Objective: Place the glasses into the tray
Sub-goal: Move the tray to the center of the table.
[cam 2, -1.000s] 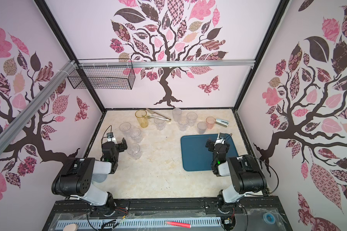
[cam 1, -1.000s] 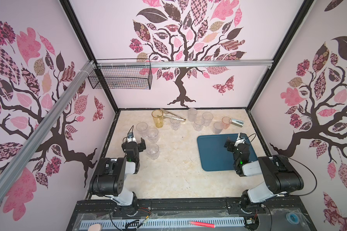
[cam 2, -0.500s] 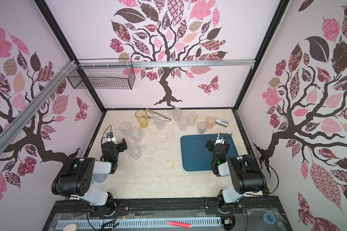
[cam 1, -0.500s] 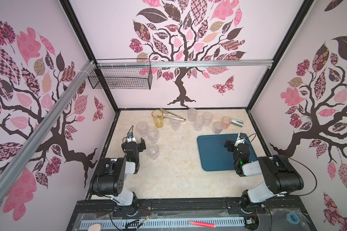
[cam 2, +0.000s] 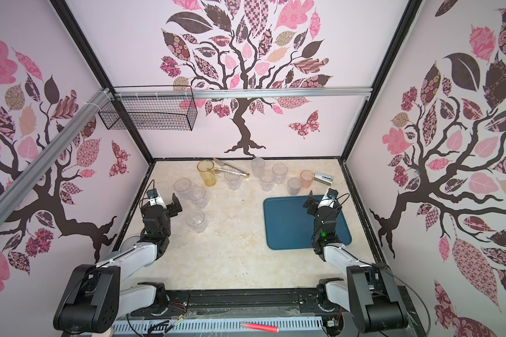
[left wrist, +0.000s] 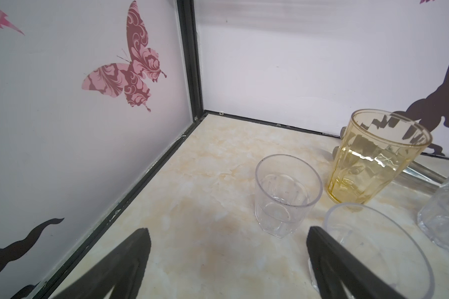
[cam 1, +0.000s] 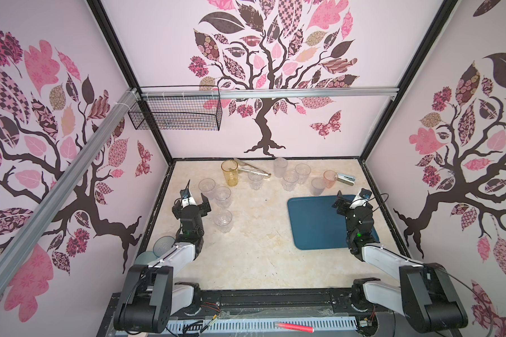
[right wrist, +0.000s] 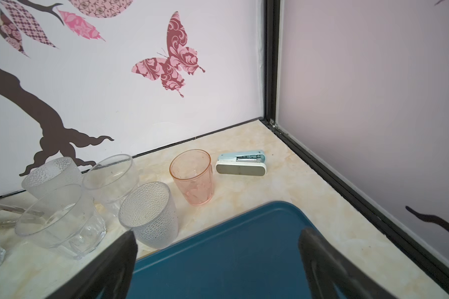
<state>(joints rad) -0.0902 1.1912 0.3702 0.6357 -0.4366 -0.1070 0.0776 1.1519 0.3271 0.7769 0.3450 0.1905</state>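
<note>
One clear glass (left wrist: 285,196) stands just ahead of the open left claw (left wrist: 227,233); the right claw (right wrist: 215,240) gapes above the tray (right wrist: 231,259).

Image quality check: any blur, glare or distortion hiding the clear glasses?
In both top views: wide-angle bending at the walls; clear glasses faint against the pale table. Left wrist view: they look sharp; left gripper soft-edged near the lens. Right wrist view: tray and pink glass crisp, no harsh glare.

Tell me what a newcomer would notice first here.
The blue tray, with no glass in it, stands out on the right of the table. Along the back, the tall amber glass toward the left and the pink glass just beyond the tray pop among clear glasses.
</note>
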